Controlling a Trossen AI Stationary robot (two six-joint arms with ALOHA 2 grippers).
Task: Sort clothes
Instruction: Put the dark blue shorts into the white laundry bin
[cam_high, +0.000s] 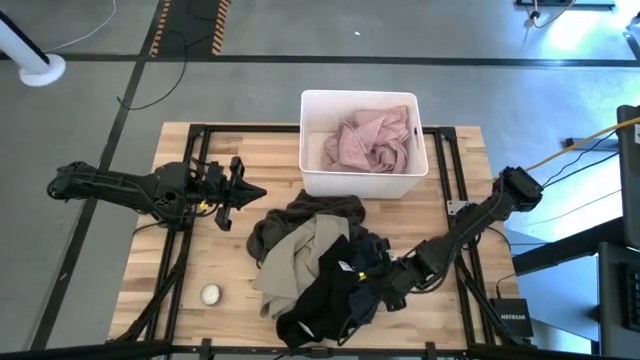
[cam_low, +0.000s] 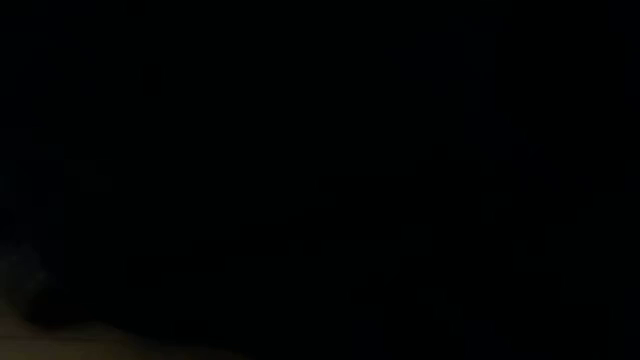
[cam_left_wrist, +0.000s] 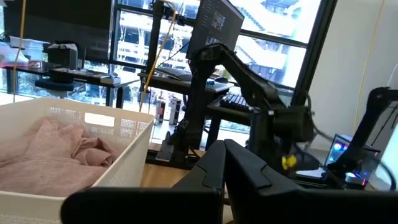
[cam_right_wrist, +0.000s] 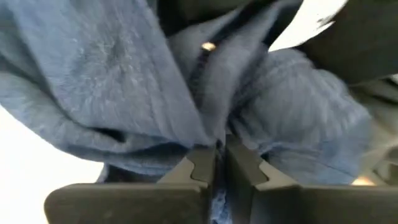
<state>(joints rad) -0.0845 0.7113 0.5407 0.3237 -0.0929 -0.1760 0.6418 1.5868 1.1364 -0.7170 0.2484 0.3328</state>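
Note:
A heap of clothes lies on the near middle of the wooden table: a dark olive-brown garment (cam_high: 300, 215) at the back, a khaki-beige one (cam_high: 305, 255) in the middle, a black one (cam_high: 330, 295) at the near right and a dark blue one on its right side. A pale pink garment (cam_high: 370, 140) lies inside the white bin (cam_high: 310, 180). My right gripper (cam_high: 385, 285) is down in the heap's right side, shut on the dark blue garment. My left gripper (cam_high: 250, 192) waits shut above the table's left part, pointing toward the bin. The low view is dark. My right gripper pinches a bunched fold of the dark blue garment (cam_right_wrist: 214, 140) between its two fingers. The fingers (cam_right_wrist: 245, 168) come slanting down from the table's right side. The garment still lies on the heap and on the table, slack around the fingers.
A small white ball (cam_high: 210, 294) lies on the table near the front left. Black frame rails (cam_high: 190, 170) run along the table's sides. The bin stands at the far middle, behind the heap.

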